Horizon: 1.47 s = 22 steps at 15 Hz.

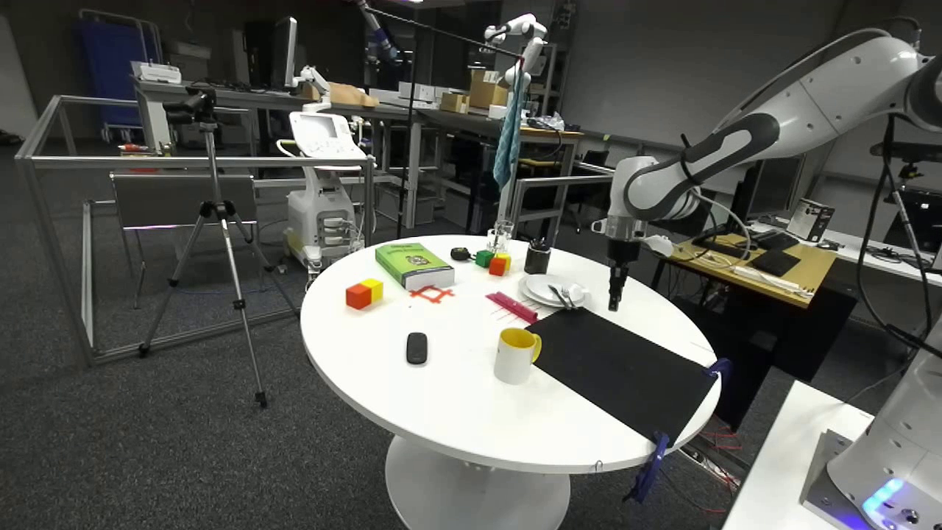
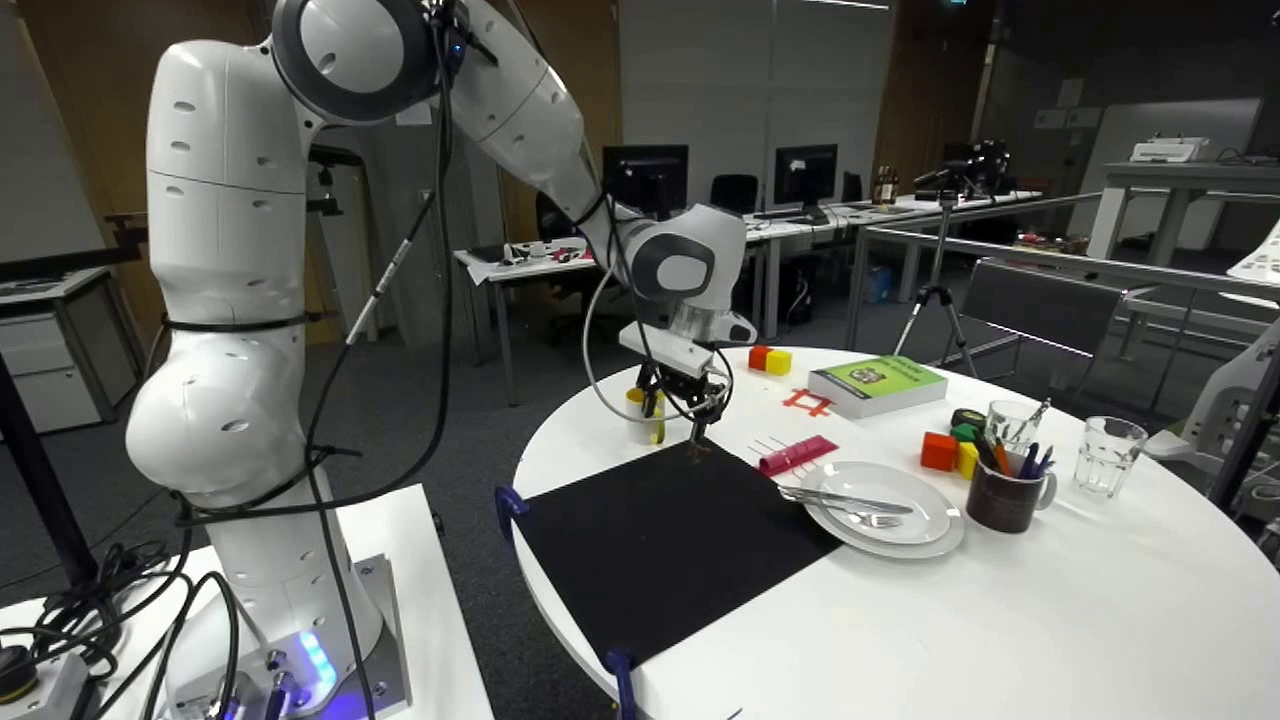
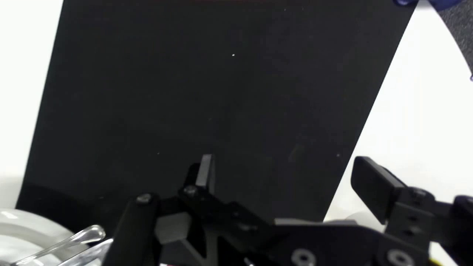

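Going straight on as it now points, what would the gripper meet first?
Probably the black mat: the gripper points down, and the wrist view shows mat between its open jaws. Its height above is unclear.

White table — black sheet, green book

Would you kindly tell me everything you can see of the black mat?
The black mat is a plain, straight-edged sheet with a dull surface bearing a few pale specks, perhaps card or cloth. It lies flat on the white table, and two blue clamps grip corners at the table's edge. In the wrist view, stacked plates overlap it near another corner; contact is unclear. The open gripper hangs above without visible contact.
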Tool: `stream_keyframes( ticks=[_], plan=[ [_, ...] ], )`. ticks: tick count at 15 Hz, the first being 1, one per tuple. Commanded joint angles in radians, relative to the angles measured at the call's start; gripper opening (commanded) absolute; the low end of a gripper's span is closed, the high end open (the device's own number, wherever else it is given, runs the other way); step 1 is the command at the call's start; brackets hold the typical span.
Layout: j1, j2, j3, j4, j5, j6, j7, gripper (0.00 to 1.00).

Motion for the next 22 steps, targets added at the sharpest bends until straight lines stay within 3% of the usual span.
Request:
stream_keyframes(
  ticks=[1, 10, 16, 19, 20, 22],
  plan=[
    [-0.014, -0.128, 0.02, -0.185, 0.052, 0.101, -0.163, 1.0],
    [-0.021, -0.16, 0.013, -0.293, 0.185, 0.308, -0.66, 1.0],
    [-0.052, -0.156, 0.006, -0.283, 0.361, 0.309, -1.043, 1.0],
    [-0.056, -0.153, -0.005, -0.277, 0.429, 0.297, -1.115, 1.0],
    [-0.04, -0.115, -0.011, -0.248, 0.383, 0.283, -1.057, 1.0],
    [-0.04, -0.112, -0.012, -0.248, 0.386, 0.283, -1.061, 1.0]
  ],
)
